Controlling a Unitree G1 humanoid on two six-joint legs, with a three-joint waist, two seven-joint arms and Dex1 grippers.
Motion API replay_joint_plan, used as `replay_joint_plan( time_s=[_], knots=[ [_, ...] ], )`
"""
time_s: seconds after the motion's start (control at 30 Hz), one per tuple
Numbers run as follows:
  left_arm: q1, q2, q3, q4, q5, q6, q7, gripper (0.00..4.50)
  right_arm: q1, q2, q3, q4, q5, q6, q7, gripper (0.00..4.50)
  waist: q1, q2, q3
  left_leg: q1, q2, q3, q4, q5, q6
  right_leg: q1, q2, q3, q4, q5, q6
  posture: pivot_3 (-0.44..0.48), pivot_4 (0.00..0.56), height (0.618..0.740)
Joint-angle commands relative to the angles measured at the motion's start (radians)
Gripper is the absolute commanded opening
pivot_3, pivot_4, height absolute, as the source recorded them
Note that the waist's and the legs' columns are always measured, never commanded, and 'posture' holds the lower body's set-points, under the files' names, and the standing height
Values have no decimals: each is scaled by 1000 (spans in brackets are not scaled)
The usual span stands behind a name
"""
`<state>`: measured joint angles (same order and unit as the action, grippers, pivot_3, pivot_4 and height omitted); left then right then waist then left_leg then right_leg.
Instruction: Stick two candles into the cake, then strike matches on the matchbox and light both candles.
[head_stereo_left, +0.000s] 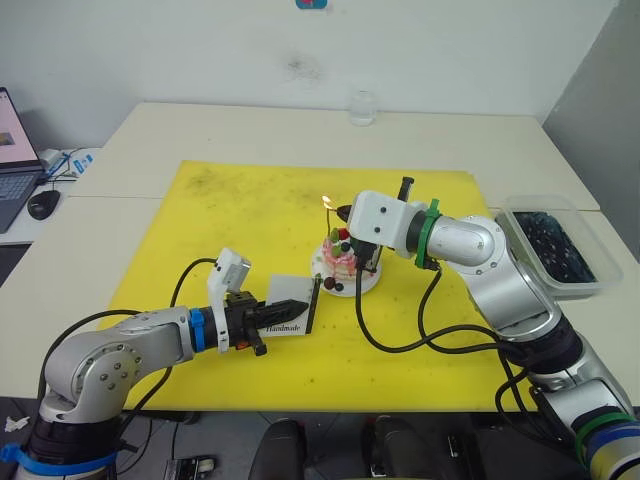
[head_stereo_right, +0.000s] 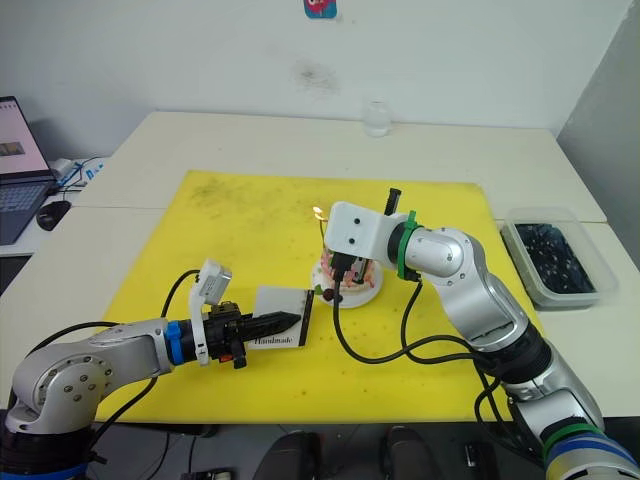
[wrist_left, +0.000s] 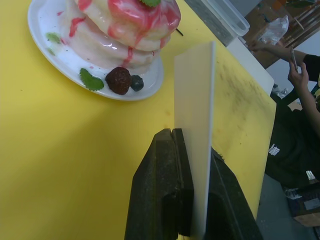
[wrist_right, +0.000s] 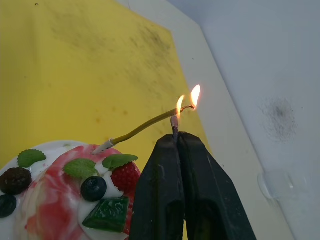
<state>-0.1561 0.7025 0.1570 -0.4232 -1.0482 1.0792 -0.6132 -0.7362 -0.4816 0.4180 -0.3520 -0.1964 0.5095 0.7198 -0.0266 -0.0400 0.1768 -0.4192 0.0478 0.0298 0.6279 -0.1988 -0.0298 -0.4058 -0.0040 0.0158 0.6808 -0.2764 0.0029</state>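
Observation:
The pink cake (head_stereo_left: 340, 258) stands on its white plate (wrist_left: 47, 47) in the middle of the yellow mat (head_stereo_left: 240, 210). A thin candle (wrist_right: 145, 127) rises slanted from the cake's top. My right gripper (wrist_right: 176, 137) is shut on a burning match (wrist_right: 174, 121), held just above the cake (wrist_right: 60, 190). The match flame sits right beside the candle tip, where a second small flame (wrist_right: 195, 95) burns. My left gripper (wrist_left: 192, 142) is shut on the white matchbox (head_stereo_left: 290, 312), holding it on edge over the mat, left of the plate and clear of it.
A clear tub of dark pieces (head_stereo_left: 555, 240) stands off the mat at the right. A glass (head_stereo_left: 363, 107) is at the table's back, a laptop (head_stereo_left: 10, 160) and mouse (head_stereo_left: 43, 204) at far left. A person's hand (wrist_left: 300, 75) shows beyond the table.

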Motion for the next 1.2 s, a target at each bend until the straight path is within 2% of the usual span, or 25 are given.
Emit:
replay_joint_plan(
  time_s=[0.03, 0.4, 0.63, 0.8, 0.93, 1.07, 1.2],
  knots=[
    [-7, -4, 0, -23, 2, -21, -13, 0, -4, -1, -18, -40, -10, -11, 2, 49, 0, 0, 0, 0, 0, 0, 0, 0, 0, 0, 0, 0, 0, 0, 0, 0, 150, 740],
    [-17, -15, -10, -19, 7, -22, -13, 0, 2, -25, -59, -111, 23, 50, 37, 49, 0, 0, 0, 0, 0, 0, 0, 0, 0, 0, 0, 0, 0, 0, 0, 0, 150, 740],
    [-26, -28, -22, -18, 5, -16, -18, 0, 121, -92, -166, -314, 118, 200, 85, 49, 3, 0, 0, 0, 0, 0, 0, 0, 0, 0, 0, 0, 0, 0, 0, 0, 150, 740],
    [-28, -40, -38, -25, -1, -14, -21, 0, 315, -133, -345, -487, 210, 421, 78, 49, 4, 0, 0, 0, 0, -1, 0, 0, 0, 1, 0, -1, 0, 0, 0, 0, 150, 740],
    [-29, -51, -49, -32, -9, -10, -20, 0, 488, -188, -542, -532, 239, 483, 71, 49, 5, 0, 0, 0, 0, 0, 0, 0, 0, 1, -1, 0, 0, 0, 0, 0, 150, 740],
    [-28, -59, -70, -27, 4, -17, -27, 0, 612, -171, -757, -477, 247, 478, 21, 49, 4, 0, 0, 1, -1, 0, 0, 0, 0, 1, -1, 0, -1, 0, 0, 0, 150, 740],
    [-37, -77, -87, -22, 4, -18, -23, 0, 617, -115, -877, -328, 230, 381, -108, 49, -1, 0, 0, 1, -1, 0, 0, 0, 0, 1, 0, 1, 0, 0, 1, 0, 150, 740]
  ],
)
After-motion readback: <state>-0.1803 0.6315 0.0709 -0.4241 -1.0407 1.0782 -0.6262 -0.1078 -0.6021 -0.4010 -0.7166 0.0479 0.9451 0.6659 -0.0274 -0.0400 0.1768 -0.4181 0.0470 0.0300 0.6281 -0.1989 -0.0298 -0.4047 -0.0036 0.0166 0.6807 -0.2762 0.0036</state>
